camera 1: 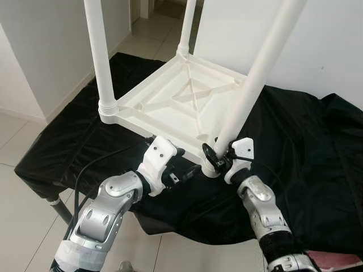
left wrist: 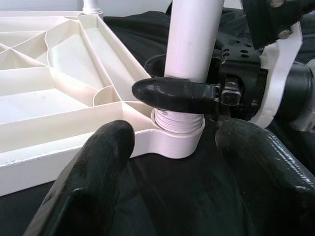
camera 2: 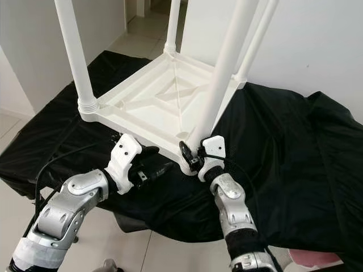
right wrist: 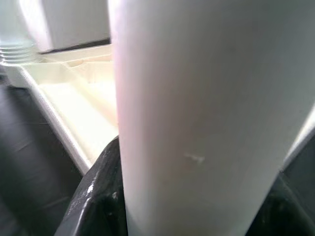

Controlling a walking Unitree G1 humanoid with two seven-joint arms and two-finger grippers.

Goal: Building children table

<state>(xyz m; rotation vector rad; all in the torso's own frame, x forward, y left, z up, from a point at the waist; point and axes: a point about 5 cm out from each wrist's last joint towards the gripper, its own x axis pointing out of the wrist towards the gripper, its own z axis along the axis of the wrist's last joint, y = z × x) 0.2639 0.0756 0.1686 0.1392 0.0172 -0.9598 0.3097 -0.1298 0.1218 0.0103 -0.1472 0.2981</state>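
We see the white plastic children's table [camera 1: 181, 102] lying upside down on a counter draped in black cloth [camera 1: 300, 153], its ribbed underside facing up. 4 round white plastic legs rise from its corners. The nearest leg [camera 1: 258, 73] stands in the corner socket closest to us, and its threaded base [left wrist: 178, 120] sits in the socket's collar.

Our right claw [camera 1: 212, 154] is clamped on this nearest leg just above the socket. One black finger [left wrist: 174, 94] wraps across the front of the tube, and in the right wrist view the leg sits tight between both dark fingers.

Our left claw [left wrist: 172, 162] is at the table's near edge, just beside that same corner. Its 2 black fingers [left wrist: 93, 177] are spread apart, holding nothing, and aimed at the socket from low over the cloth.

The leg at the robot's left corner [camera 1: 102, 56] stands upright with a ribbed collar at its foot. The other 2 legs rise from the 2 remaining corners.

Pale floor tiles [camera 1: 22, 192] surround the counter, and white walls [camera 1: 51, 39] stand behind it.
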